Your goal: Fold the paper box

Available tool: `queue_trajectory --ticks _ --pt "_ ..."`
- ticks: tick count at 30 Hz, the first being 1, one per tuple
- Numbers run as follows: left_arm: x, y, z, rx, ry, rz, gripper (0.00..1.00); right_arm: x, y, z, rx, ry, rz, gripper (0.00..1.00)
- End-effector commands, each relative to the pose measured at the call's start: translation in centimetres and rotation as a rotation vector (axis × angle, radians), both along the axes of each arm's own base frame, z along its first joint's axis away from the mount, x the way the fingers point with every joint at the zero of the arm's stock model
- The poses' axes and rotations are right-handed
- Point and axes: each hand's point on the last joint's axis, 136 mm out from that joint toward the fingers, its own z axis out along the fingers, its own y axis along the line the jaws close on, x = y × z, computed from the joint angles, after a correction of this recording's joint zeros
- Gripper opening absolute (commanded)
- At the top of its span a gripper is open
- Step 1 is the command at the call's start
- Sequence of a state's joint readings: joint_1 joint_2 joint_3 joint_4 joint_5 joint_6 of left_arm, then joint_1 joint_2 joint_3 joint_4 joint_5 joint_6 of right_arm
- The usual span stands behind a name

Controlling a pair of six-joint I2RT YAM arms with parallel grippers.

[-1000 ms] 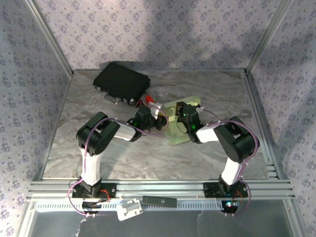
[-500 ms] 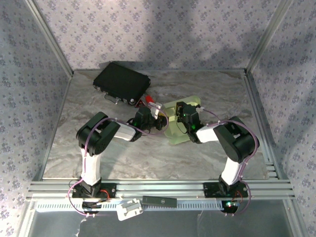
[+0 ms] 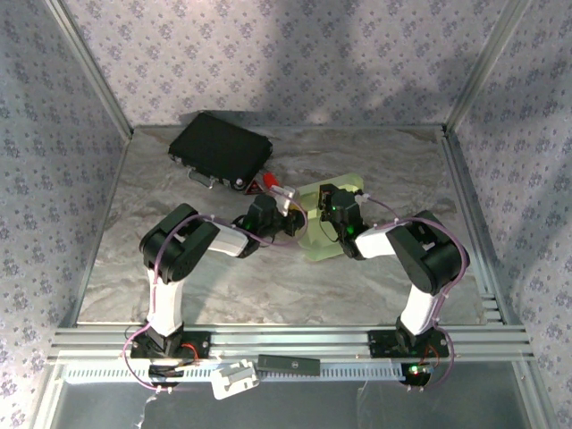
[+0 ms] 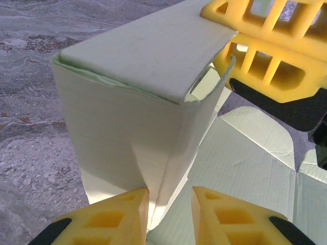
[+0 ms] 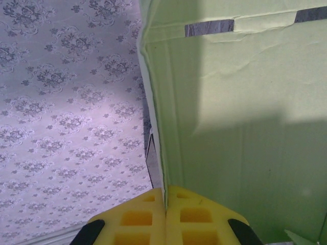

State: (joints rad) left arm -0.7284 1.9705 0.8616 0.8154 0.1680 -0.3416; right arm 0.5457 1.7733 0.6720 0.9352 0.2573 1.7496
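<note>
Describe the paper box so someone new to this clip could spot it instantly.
On the grey marbled table, look just right of centre. The paper box is the pale green cardboard, partly folded upright, unlike the black case at the back left.

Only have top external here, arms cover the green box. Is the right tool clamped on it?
Observer: Yes, right wrist view shows the right tool shut on a thin wall edge of the paper box.
Operator: Left one?
Observer: Left tool is open, a box crease running down into its gap.
Operator: Box formed at all?
Observer: Partly. Left wrist view shows one standing wall with a flap bent over its top; the rest of the sheet lies flat beside it.
</note>
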Motion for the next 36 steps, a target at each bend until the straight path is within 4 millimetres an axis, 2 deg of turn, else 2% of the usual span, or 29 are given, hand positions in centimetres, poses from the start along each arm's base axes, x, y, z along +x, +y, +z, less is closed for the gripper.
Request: queue_trajectory --ticks 1,10,23,29,36 --pt "0.8 -1.2 2.2 -0.029 -0.077 0.025 0.29 -1.1 0.8 -2.4 0.001 0.069 0.026 0.0" --pt "1.3 0.1 2.2 -0.01 -0.124 0.179 0.29 -1.3 0.8 -2.4 0.03 0.073 0.011 0.0" --pt "1.6 -0.5 1.7 0.057 -0.198 0.307 0.25 -2.1 1.3 -3.3 0.09 0.11 -0.019 0.0" --pt "1.6 -0.3 1.7 0.063 -0.212 0.331 0.09 -2.5 1.3 -3.6 0.1 0.128 -0.028 0.0" --pt "1.2 -0.9 1.9 0.051 -0.215 0.291 0.07 -2.6 1.2 -3.7 0.1 0.141 -0.03 0.0"
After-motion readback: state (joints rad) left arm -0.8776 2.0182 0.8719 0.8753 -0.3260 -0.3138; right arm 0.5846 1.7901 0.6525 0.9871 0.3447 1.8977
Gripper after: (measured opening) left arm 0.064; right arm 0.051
